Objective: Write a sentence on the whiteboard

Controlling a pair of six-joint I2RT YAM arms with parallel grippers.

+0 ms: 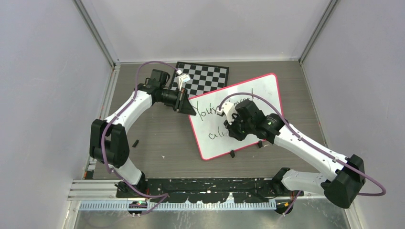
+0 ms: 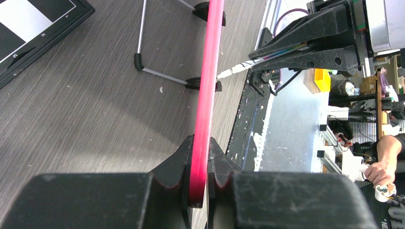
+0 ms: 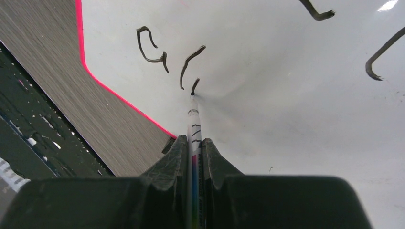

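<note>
The whiteboard (image 1: pixel 239 102) with its pink-red frame stands tilted at mid-table on two black clips. Black lettering (image 1: pixel 210 110) reads "You're loved" on the upper line, and "al" with a short new stroke (image 3: pixel 195 86) sits on the lower line. My left gripper (image 1: pixel 188 109) is shut on the board's left edge; the left wrist view shows the pink frame (image 2: pixel 205 109) edge-on between the jaws. My right gripper (image 1: pixel 231 128) is shut on a white marker (image 3: pixel 193 125), and the marker tip touches the board at the new stroke. The marker also shows in the left wrist view (image 2: pixel 239 69).
A black-and-white checkerboard (image 1: pixel 205 76) lies behind the whiteboard. The board's wire stand (image 2: pixel 141 43) and black clips (image 1: pixel 232 153) rest on the grey wood table. A small black piece (image 1: pixel 136 142) lies left of the board. Walls close in the sides.
</note>
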